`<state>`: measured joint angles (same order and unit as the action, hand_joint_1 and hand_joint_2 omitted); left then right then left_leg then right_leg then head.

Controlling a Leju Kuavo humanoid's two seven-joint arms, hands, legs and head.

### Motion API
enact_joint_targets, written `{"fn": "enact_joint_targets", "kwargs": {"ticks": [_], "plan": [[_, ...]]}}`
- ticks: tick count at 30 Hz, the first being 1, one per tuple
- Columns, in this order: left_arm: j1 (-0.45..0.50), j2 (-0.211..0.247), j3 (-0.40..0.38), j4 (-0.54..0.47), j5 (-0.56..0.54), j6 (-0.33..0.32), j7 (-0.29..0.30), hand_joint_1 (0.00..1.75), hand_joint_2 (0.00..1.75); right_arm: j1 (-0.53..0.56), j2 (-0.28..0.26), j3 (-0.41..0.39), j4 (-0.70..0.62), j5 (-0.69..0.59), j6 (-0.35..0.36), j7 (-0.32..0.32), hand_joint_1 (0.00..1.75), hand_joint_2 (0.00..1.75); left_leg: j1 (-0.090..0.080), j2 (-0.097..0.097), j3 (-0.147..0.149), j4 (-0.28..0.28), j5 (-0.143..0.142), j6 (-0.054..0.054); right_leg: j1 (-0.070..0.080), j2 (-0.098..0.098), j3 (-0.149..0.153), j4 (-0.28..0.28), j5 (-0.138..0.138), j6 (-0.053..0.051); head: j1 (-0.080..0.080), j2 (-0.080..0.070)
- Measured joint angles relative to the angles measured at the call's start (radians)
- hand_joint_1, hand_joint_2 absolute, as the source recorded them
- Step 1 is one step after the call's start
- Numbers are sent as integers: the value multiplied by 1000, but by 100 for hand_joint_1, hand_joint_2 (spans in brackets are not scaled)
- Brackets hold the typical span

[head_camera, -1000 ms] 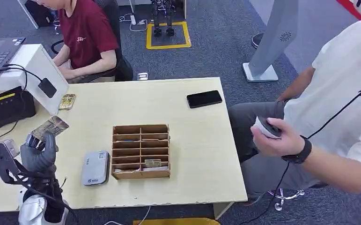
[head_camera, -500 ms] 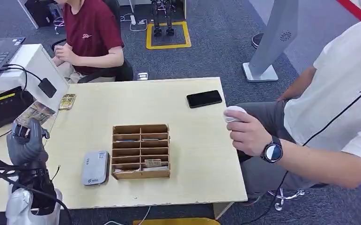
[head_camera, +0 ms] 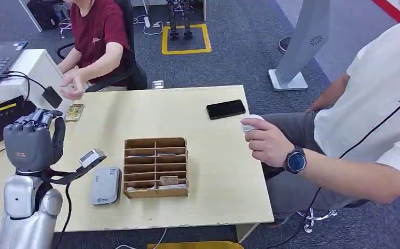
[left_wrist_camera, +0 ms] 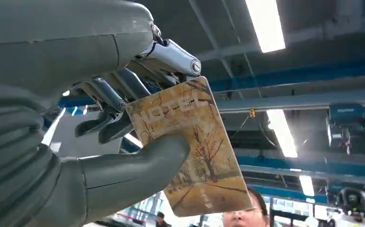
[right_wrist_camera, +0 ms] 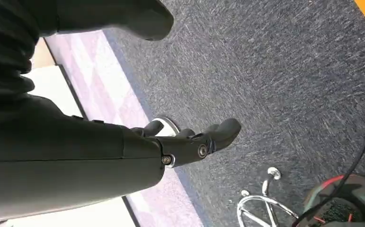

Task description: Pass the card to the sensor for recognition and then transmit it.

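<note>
My left hand (head_camera: 29,140) is raised upright over the table's left end, with its back toward the head camera. In the left wrist view the thumb and fingers (left_wrist_camera: 123,170) pinch a brown printed hotel card (left_wrist_camera: 197,156), which sticks out past the fingertips. A flat grey card reader (head_camera: 105,185) lies on the table to the right of that hand and nearer the front edge. A black terminal (head_camera: 7,119) with a yellow label stands beyond the hand at the far left. My right hand (right_wrist_camera: 185,142) hangs above the carpet, fingers loosely apart and holding nothing.
A wooden slotted card rack (head_camera: 156,167) stands mid-table. A second card (head_camera: 74,112) and a black phone (head_camera: 226,109) lie farther back. A person in red reaches a hand (head_camera: 72,85) toward the far left corner. A seated person's hand (head_camera: 265,141) holds a white object at the right edge.
My left hand has risen and turned, so its back now hides the card from the head camera. The person in red has stretched a hand toward the table.
</note>
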<state>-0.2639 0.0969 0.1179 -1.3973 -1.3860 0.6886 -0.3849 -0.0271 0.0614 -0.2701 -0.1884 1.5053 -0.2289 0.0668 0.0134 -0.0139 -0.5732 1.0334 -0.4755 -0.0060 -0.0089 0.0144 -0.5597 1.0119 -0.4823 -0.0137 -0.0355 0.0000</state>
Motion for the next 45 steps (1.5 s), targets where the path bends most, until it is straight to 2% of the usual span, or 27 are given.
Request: {"fn": "enact_joint_targets", "kwargs": {"ticks": [4, 8, 11, 14, 19, 20, 25, 30, 45], "plan": [[-26, 17, -5, 38, -64, 0, 72, 175, 175, -1, -1, 0, 0, 0, -2, 0, 0, 175, 0, 0, 0, 0, 0, 0, 0, 0, 0, 0, 0, 0, 0, 0], [-38, 32, -13, 62, -79, 0, 93, 175, 175, -1, -1, 0, 0, 0, -2, 0, 0, 175, 0, 0, -1, 0, 0, 0, 0, 1, -1, 0, 0, 0, 1, 0], [-48, 45, -34, 83, -91, 0, 133, 175, 175, -1, -1, 0, 0, 0, -2, 0, 0, 175, 0, 0, -1, 0, 0, 0, 0, 1, -2, 0, 0, 0, 0, 0], [-77, 57, -58, 127, -92, 0, 175, 175, 175, -2, -1, 8, 0, 0, -1, 0, 0, 175, 0, 0, -1, 0, 0, 0, 0, 0, -2, 0, 0, 0, 0, 0], [-121, 64, -91, 203, -86, 1, 203, 175, 175, -3, -2, 16, 0, 0, -1, 1, 0, 175, 0, 0, -1, 0, 1, 0, 0, 0, -2, 0, 1, 0, 0, 0], [-135, 64, -97, 222, -78, 1, 209, 0, 175, -4, -2, 16, 0, 0, -1, 3, 0, 175, 0, 0, -1, 0, 1, 0, 0, 0, -2, 0, 1, 0, 1, 0], [-188, 62, -132, 324, -25, 2, 211, 0, 175, -6, -2, 16, -1, 0, -3, 7, 0, 175, 0, 0, -1, 0, 1, 1, 0, 0, -2, 0, 2, 0, 0, 0], [-210, 59, -154, 382, -14, 2, 211, 0, 175, -6, -2, 16, -1, 0, -3, 8, 0, 175, 0, 0, -1, 0, 1, 0, 0, 1, -2, 0, 2, 0, 0, 0], [-222, 54, -162, 428, -13, 2, 211, 0, 175, -6, -2, 16, -1, 0, -7, 8, 0, 175, 0, 0, -2, 0, 1, 0, 0, 1, -3, 0, 2, 0, 1, 0]]}}
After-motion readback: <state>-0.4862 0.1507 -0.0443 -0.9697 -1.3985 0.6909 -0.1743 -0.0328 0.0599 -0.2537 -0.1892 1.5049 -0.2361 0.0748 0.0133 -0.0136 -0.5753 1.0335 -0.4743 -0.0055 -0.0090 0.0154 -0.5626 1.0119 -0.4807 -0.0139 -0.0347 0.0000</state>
